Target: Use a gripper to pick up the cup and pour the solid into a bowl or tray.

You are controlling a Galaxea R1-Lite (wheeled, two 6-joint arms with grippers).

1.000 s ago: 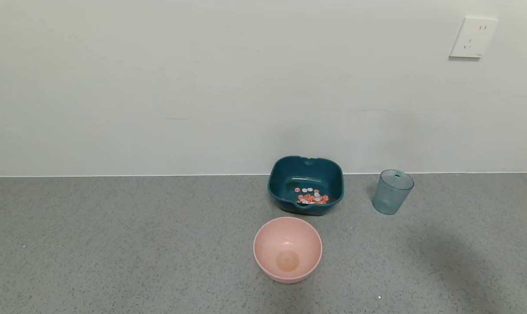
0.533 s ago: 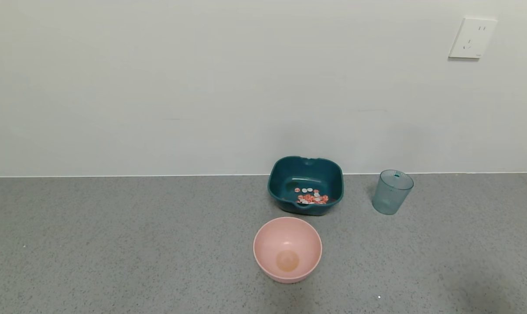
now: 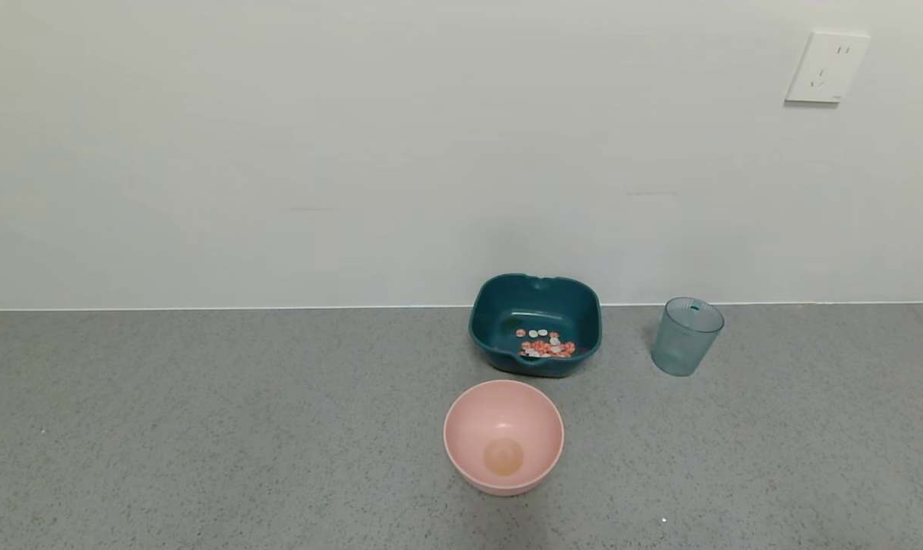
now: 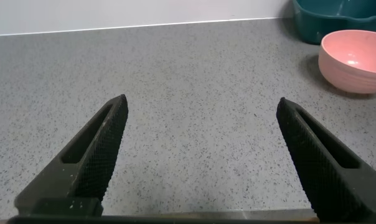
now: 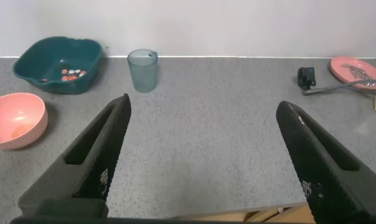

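The pale blue-green cup point(image 3: 688, 336) stands upright and empty on the grey counter near the wall, to the right of the dark teal basin point(image 3: 500, 317). The pink-red and white solid point(image 3: 545, 344) lies in the basin. The right wrist view also shows the cup point(image 5: 142, 70), the basin point(image 5: 32, 59) and the pieces point(image 5: 70, 73). My right gripper point(image 5: 202, 106) is open and empty, well back from the cup near the counter's front edge. My left gripper point(image 4: 202, 106) is open and empty over bare counter. Neither gripper shows in the head view.
A round pale pink bowl point(image 3: 503, 437) sits in front of the basin; it also shows in the left wrist view point(image 4: 356, 59). A small black object point(image 5: 307, 77) and a pink plate point(image 5: 356, 68) lie far off to the right. A wall socket point(image 3: 826, 67) is at upper right.
A dark arm part at the head view's right edge has left the picture, and its shadow on the counter has faded. The cup, basin and bowl have not moved.
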